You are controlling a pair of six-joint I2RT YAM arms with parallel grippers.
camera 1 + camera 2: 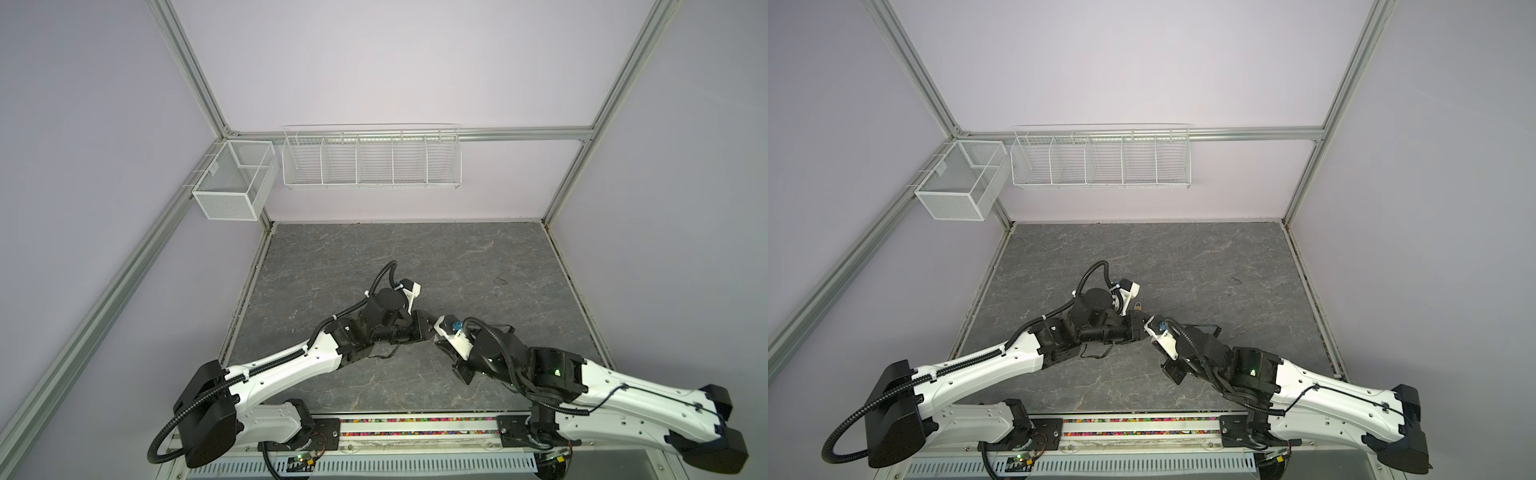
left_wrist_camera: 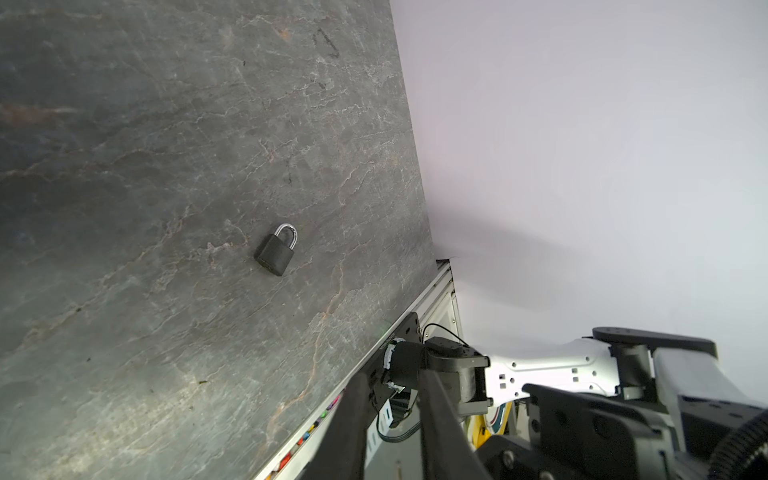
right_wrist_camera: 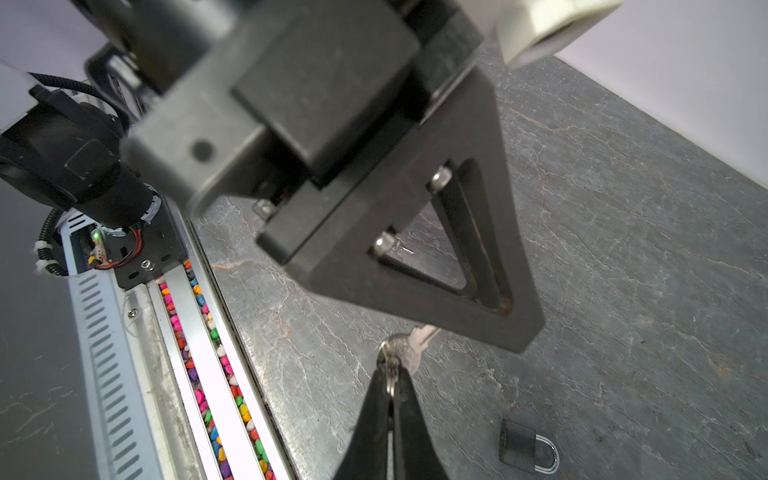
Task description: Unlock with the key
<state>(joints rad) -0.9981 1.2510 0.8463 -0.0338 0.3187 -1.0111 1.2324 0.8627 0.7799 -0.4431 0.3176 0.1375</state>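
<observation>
While the padlock [image 2: 276, 249] is left lying flat near the middle of the table [image 1: 457, 257], well away from every edge and with its silver shackle seated in the dark body, the key [image 3: 415, 340] is held in the air above the table's front half. The key ring [image 3: 390, 380] is pinched between the closed fingers of the right gripper [image 3: 390, 365], and the key is seen in the right wrist view standing out past the fingertips. Its blade is hidden behind a black triangular finger of the left gripper [image 1: 424, 328], which is met tip to tip by the right gripper. The left jaws are seen drawn narrow in the left wrist view, but whether they are closed on the blade cannot be told. The padlock is also seen in a top view [image 1: 1138, 306], just behind the two grippers and touched by neither.
</observation>
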